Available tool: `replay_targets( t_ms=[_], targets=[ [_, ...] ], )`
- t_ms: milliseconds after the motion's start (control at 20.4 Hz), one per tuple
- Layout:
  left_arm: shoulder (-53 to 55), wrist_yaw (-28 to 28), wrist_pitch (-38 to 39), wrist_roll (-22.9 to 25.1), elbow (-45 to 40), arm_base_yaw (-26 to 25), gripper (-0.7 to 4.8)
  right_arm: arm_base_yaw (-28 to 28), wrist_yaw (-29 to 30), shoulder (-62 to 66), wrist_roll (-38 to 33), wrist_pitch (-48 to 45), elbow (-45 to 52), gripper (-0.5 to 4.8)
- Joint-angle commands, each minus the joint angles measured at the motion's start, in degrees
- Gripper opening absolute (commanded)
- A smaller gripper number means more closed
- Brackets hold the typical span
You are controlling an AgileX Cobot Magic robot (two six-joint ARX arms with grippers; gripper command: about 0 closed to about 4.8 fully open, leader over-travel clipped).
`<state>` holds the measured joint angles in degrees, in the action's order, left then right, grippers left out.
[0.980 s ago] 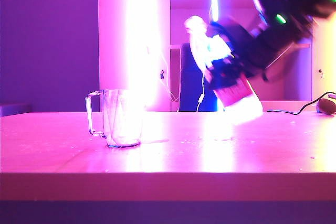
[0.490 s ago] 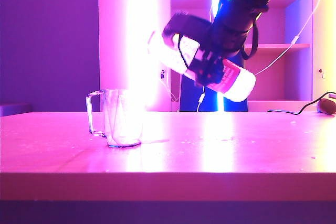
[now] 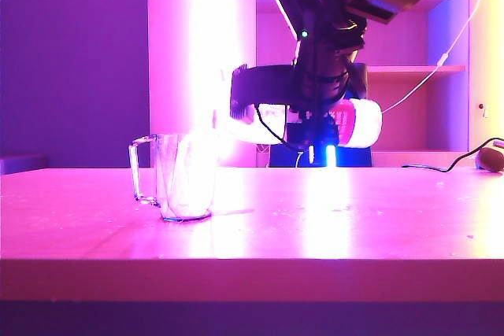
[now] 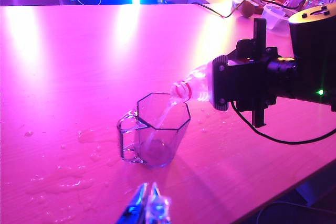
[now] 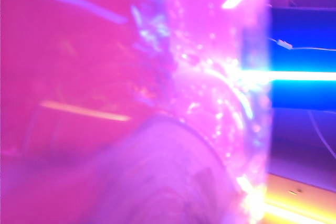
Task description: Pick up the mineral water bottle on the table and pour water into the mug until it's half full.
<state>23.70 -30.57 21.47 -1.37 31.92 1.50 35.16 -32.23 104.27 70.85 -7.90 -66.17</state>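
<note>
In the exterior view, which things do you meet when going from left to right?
Mug → mineral water bottle, held level in the right gripper → dark cable on the table.

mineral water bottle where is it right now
The mineral water bottle lies near level in the air right of centre in the exterior view, clamped in the right tool, its mouth over the mug on the table's left.
</note>
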Motion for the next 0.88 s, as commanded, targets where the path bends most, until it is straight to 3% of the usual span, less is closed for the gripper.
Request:
replay_targets(
  t_ms=[49,588,882],
  targets=[
    [-0.07,-0.15,-0.55,-0.15,0.22,-0.02,-0.05,0.72,-3.56,-0.74,4.22,-4.96,-0.92,2.52],
    [-0.07,-0.13,-0.55,-0.15,0.22,-0.02,-0.05,2.08,-10.69,-0.79,13.7,-10.45,-1.27,2.52],
    [-0.07,-0.15,-0.57,-0.15,0.22,-0.02,-0.05,2.47,-11.78,-0.79,13.86,-10.6,-1.27,2.52]
  ],
)
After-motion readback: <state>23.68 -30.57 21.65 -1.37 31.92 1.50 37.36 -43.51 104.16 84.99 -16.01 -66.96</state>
